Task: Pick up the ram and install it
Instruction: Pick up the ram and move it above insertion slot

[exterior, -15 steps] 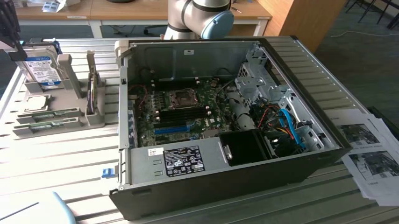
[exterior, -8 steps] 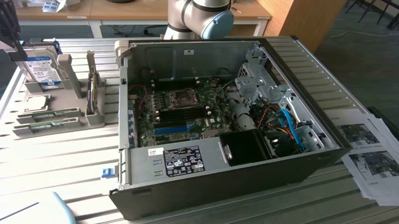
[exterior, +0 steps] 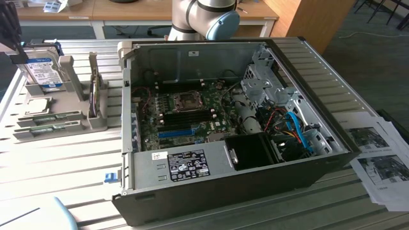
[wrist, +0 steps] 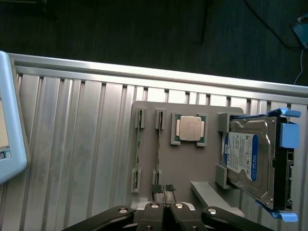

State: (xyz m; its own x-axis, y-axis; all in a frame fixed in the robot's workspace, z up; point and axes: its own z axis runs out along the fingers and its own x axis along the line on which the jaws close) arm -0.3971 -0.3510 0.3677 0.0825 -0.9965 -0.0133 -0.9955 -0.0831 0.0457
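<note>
Catches the gripper [wrist: 162, 188] hovering close to one end of the ram [wrist: 158, 144], fingers [wrist: 156, 189] clenched together on nothing. Leaves the ram on edge in its slot of the grey holder [wrist: 187, 163] on the table [wrist: 72, 144], just beside the CPU [wrist: 189, 129], with a second stick [wrist: 138, 144] parallel on the side away from the CPU and the hard drive [wrist: 250, 159] beyond. Sits at the exterior view's left, well apart from the open computer case [exterior: 223, 201].

Likely trouble from here:
- Descending with pads shut and striking the ram's top edge.
- Straddling off-centre and snagging the second stick.
- Gripping near one end only, tilting the ram and jamming it in the holder's clips.
</note>
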